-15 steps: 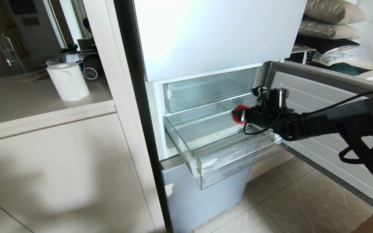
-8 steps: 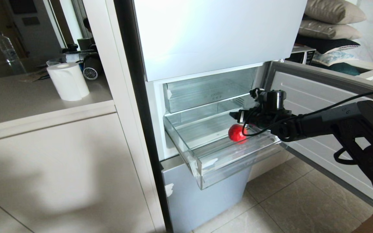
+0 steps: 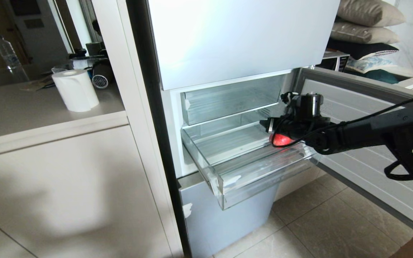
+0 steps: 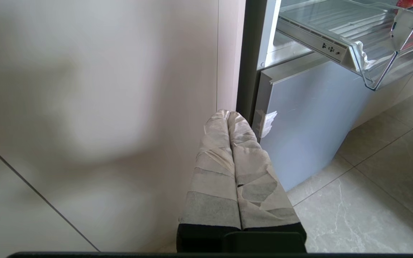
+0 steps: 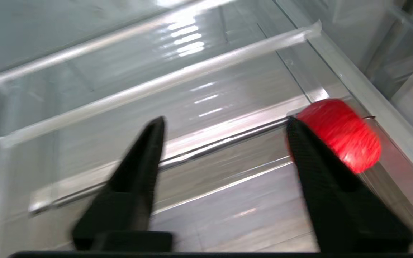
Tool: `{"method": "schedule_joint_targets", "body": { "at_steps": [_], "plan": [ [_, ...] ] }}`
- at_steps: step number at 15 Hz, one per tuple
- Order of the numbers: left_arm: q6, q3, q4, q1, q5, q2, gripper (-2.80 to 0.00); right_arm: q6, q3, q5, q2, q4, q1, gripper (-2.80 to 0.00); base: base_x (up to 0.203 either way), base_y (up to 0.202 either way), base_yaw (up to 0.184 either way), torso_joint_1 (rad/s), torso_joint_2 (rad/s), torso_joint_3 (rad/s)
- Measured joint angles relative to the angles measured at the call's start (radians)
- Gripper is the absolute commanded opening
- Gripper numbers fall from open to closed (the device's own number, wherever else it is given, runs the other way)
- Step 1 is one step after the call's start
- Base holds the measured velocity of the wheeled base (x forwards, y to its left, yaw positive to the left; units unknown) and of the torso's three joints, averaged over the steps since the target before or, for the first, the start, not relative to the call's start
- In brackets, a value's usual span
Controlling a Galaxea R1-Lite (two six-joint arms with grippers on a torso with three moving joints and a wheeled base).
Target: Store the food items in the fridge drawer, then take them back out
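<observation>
So the apple was sitting loose on the ribbed floor of the pulled-out fridge drawer, over on the side nearest the open fridge door and close up against the drawer's wall there. In the right wrist view it sat just past the outer side of one finger, not in the gap between the two, so nothing was gripping it. The right gripper hung over the drawer with its fingers spread apart and empty, only drawer floor showing between them. That offset looked like the whole game to me: for a pick-up the hand would have to shift sideways toward the door side until the apple was centred in the gap, and the wall right next to it wouldn't leave the outer finger much room. The apple's round, so I doubt the approach angle matters much. The right arm was clearly the nearer one. The left gripper was parked low down beside the white cabinet, below the drawer, with its taped fingers pressed together on nothing.
</observation>
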Motion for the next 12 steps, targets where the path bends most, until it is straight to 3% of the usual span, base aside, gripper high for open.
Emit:
{"method": "schedule_joint_targets", "body": {
  "at_steps": [4,9,12],
  "plan": [
    [0.0,0.0,0.0,0.0,0.0,0.0,-2.8,0.003,0.238,-0.001,-0.252,-0.003,0.039,-2.8,0.0,0.0,0.0,0.0,0.0,0.0],
    [0.0,0.0,0.0,0.0,0.0,0.0,-2.8,0.006,0.686,-0.008,-0.642,-0.009,0.073,-2.8,0.0,0.0,0.0,0.0,0.0,0.0],
    [0.0,0.0,0.0,0.0,0.0,0.0,-2.8,0.008,0.908,-0.058,-0.846,-0.012,0.079,-2.8,0.0,0.0,0.0,0.0,0.0,0.0]
  ]
}}
